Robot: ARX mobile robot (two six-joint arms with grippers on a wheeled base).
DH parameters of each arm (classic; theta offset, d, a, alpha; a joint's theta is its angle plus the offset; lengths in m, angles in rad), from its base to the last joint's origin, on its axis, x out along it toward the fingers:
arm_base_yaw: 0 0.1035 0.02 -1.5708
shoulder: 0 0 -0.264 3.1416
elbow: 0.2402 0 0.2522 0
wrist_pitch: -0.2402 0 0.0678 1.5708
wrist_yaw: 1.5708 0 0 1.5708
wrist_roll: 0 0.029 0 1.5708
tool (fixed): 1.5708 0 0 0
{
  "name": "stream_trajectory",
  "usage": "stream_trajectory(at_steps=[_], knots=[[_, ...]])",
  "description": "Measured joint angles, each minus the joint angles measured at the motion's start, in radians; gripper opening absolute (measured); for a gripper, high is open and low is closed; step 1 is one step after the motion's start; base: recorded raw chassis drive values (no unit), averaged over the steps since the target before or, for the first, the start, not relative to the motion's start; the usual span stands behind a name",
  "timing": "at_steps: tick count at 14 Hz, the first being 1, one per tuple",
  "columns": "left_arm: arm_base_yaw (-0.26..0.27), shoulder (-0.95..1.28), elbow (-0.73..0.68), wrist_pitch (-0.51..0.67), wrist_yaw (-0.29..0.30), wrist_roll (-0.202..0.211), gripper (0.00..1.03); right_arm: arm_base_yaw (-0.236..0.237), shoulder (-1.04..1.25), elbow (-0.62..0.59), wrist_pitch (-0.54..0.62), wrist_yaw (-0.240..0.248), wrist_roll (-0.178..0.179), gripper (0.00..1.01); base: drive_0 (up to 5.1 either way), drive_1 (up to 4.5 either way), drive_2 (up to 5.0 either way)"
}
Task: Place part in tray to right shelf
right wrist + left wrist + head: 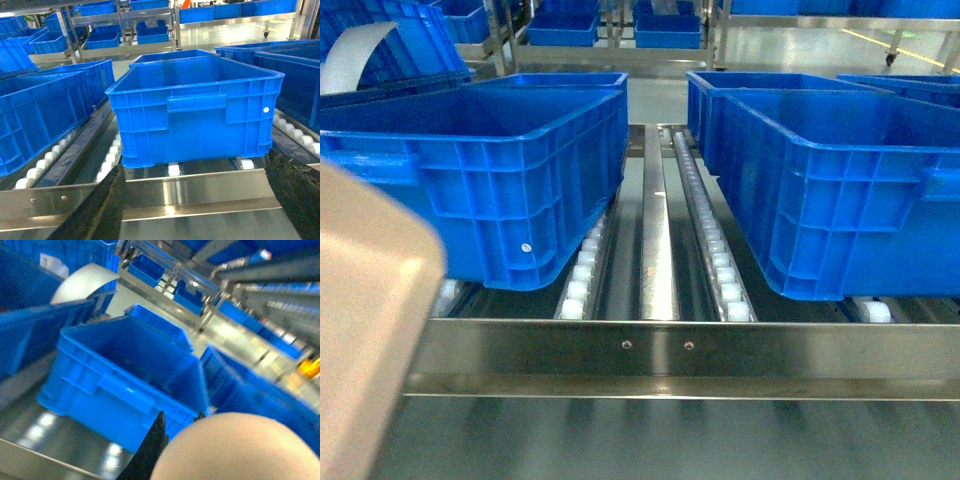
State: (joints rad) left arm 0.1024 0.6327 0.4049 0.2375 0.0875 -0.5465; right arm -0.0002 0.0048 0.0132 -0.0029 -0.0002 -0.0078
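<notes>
Clearly, the part (370, 330) rides low at the left in the left jaws. Tilting could spill it short of the right shelf (680, 350). The right jaws gape wide, empty.

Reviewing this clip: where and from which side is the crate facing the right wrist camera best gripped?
Probably by the handle bar on the crate's near wall, coming straight in from the front rail side. The bar juts out level and faces the right gripper, whose jaws stand wide apart. Neighbouring crates stand beside its side walls.
</notes>
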Motion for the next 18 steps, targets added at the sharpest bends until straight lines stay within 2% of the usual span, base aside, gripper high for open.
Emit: stream_trajectory(at_steps=[1, 2, 3, 4, 6, 7, 18], knots=[[-0.016, -0.024, -0.056, 0.012, -0.016, 0.233, 0.12, 0.000, 0.000, 0.000, -0.002, 0.000, 0.000, 0.73, 0.0, 0.00, 0.0], [-0.097, -0.056, -0.121, 0.019, -0.081, 0.399, 0.12, 0.000, 0.000, 0.000, -0.002, 0.000, 0.000, 0.59, 0.0, 0.00, 0.0], [-0.111, -0.090, -0.156, 0.029, -0.070, 0.455, 0.12, 0.000, 0.000, 0.000, 0.000, 0.000, 0.000, 0.46, 0.0, 0.00, 0.0], [-0.105, -0.118, -0.177, 0.043, -0.088, 0.497, 0.12, 0.000, 0.000, 0.000, -0.002, 0.000, 0.000, 0.33, 0.0, 0.00, 0.0], [-0.100, -0.172, -0.237, 0.043, -0.090, 0.525, 0.12, 0.000, 0.000, 0.000, -0.001, 0.000, 0.000, 0.07, 0.0, 0.00, 0.0], [-0.101, -0.193, -0.260, 0.040, -0.088, 0.528, 0.12, 0.000, 0.000, 0.000, -0.002, 0.000, 0.000, 0.02, 0.0, 0.00, 0.0], [-0.102, -0.442, -0.389, -0.056, -0.089, 0.529, 0.12, 0.000, 0.000, 0.000, -0.002, 0.000, 0.000, 0.02, 0.0, 0.00, 0.0]])
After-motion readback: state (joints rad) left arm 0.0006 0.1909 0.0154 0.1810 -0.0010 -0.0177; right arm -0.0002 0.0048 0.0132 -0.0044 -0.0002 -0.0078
